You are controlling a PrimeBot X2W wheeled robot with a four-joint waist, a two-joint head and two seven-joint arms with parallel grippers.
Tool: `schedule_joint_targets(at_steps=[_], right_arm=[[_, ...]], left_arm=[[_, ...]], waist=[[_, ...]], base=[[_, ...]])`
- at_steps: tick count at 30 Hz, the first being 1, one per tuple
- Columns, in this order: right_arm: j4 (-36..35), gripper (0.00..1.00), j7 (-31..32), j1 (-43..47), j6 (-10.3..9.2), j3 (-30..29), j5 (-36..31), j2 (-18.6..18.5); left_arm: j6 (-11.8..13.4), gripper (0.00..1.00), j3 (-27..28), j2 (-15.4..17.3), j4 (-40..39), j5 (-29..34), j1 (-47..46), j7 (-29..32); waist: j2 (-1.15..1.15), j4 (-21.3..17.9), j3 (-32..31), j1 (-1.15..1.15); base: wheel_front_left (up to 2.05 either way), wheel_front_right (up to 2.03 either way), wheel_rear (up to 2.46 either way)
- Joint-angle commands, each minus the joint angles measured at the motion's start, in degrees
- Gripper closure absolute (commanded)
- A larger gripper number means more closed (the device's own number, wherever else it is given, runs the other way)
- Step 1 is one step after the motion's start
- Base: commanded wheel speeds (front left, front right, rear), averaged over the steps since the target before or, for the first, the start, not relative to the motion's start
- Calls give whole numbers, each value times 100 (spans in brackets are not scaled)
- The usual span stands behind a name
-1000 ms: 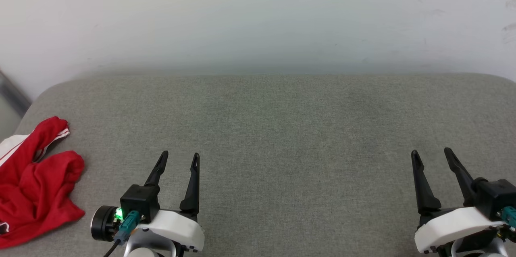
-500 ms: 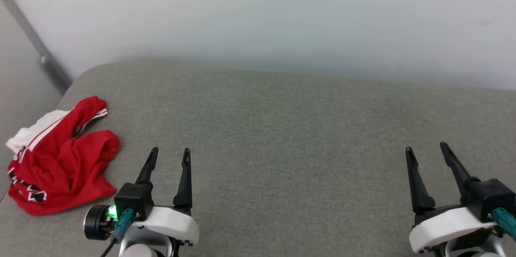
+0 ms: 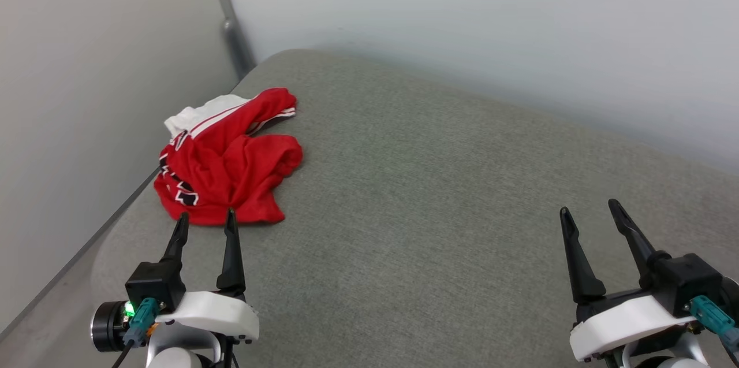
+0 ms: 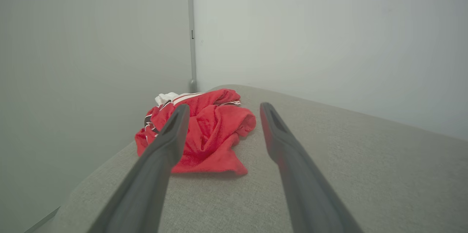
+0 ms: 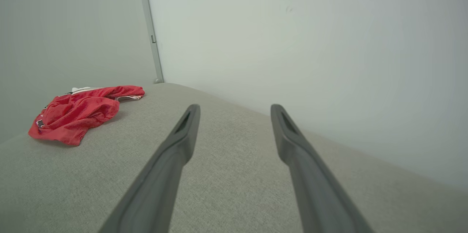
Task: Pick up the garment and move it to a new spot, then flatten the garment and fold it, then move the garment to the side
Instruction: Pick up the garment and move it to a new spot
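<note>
Finding the garment (image 3: pixel 228 166) lying crumpled in a loose red heap at the far left of the grey padded surface (image 3: pixel 439 183), close to that surface's left edge and near the corner with a metal post (image 3: pixel 230 27) running down between two pale walls (image 3: pixel 462 21); showing a white sleeve (image 3: pixel 199 112) with striped trim on its far side and scraps of black, white-outlined print along its left, with the rest folding in on itself and so offering no flat hem or shoulder to take. Holding the left gripper (image 3: pixel 206 215) just to the near side of the heap, fingers (image 3: pixel 232 252) parted and carrying nothing, tips pointing at the near red fold and apparently hovering short of it, though not telling contact for certain from the head view; framing the heap between the two fingers in the left wrist view, most likely lining up for a first pinch. Hanging the right gripper (image 3: pixel 588 208) well apart at the near right over plain cushion, equally spread and empty, probably waiting there with one arm being enough for lifting so soft a bundle. Judging the task as barely beginning, with nothing lifted yet and the broad middle of the surface looking like the natural new spot. Needing a deep bite into a thick fold rather than a skim over the top, and minding the left edge for fear of shoving the cloth off it
</note>
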Motion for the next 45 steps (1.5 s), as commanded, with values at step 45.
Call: schedule_joint_targets(at_steps=[45], right_arm=[[-518, 0, 359, -1552, -2, 191, 303, -485]], left_arm=[[-714, 0, 1044, 2321, 2414, -1381, -3805, 4682]], waist=[[0, -1552, 2733, 0]], base=[[0, 0, 0]])
